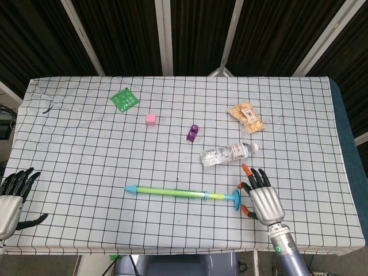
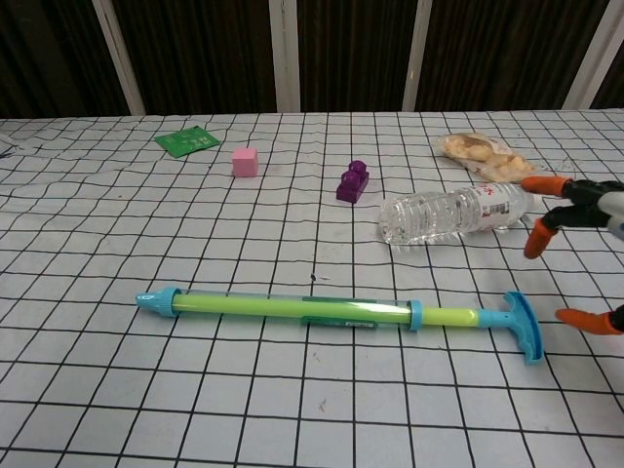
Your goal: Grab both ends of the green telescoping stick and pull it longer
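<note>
Green stick (image 1: 172, 192) lying flat, right hand (image 1: 261, 198) spread beside its handle, left hand (image 1: 10, 198) at table edge

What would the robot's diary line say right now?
right hand: open, beside blue handle of green stick, not touching | left hand: open, at table edge | stick: flat on table, not pulled

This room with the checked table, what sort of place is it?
Probably a robot test lab or workshop. A table under a black-gridded white cloth holds unrelated props: a green telescoping stick, a water bottle and a snack bag. Bare metal framing stands behind.
</note>
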You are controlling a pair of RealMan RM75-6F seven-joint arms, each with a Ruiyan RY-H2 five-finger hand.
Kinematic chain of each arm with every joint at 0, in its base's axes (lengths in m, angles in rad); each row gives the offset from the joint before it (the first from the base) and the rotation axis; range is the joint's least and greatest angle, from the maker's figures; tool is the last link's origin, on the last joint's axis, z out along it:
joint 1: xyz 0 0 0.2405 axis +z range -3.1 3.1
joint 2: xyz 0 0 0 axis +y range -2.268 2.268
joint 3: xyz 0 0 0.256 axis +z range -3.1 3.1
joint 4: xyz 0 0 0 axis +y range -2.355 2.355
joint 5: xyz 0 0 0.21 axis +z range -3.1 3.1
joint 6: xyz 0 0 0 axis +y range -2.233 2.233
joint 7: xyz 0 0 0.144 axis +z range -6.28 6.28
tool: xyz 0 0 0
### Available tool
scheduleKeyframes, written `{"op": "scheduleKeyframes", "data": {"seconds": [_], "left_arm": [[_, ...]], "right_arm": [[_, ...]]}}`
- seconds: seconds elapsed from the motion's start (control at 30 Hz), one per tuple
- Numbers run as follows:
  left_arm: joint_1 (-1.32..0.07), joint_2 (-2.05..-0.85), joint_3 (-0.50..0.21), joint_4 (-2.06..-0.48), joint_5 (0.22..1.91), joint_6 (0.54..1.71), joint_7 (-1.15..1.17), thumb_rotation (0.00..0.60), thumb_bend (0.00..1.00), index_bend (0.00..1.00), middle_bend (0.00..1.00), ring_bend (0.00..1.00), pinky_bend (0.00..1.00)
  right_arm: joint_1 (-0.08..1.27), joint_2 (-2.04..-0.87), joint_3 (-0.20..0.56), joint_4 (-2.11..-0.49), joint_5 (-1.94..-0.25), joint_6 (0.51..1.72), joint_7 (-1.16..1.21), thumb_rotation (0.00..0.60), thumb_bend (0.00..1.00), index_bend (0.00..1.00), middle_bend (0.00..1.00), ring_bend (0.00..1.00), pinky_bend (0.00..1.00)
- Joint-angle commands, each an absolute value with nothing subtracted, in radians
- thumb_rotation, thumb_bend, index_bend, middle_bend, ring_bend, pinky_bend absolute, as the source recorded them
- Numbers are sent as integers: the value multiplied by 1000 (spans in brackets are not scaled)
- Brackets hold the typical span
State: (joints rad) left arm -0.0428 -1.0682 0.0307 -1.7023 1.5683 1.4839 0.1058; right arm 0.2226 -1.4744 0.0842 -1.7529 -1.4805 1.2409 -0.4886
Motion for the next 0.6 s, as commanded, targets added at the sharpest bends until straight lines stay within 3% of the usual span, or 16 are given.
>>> {"op": "scheduleKeyframes", "data": {"seconds": [0.03, 0.27, 0.6], "left_arm": [[-44, -1065, 32, -1704, 1564, 1478, 101, 600, 86, 0, 0, 0, 0], [-45, -1060, 31, -1701, 1558, 1473, 88, 600, 85, 0, 0, 0, 0], [-47, -1060, 31, -1705, 1560, 1472, 87, 600, 85, 0, 0, 0, 0]], "right_arm": [[255, -1559, 83, -1723, -1425, 1199, -572, 600, 285, 390, 52, 0, 0], [278, -1645, 96, -1671, -1365, 1186, -630, 600, 284, 436, 70, 0, 0], [300, -1679, 107, -1641, -1321, 1183, -648, 600, 268, 459, 82, 0, 0]]}}
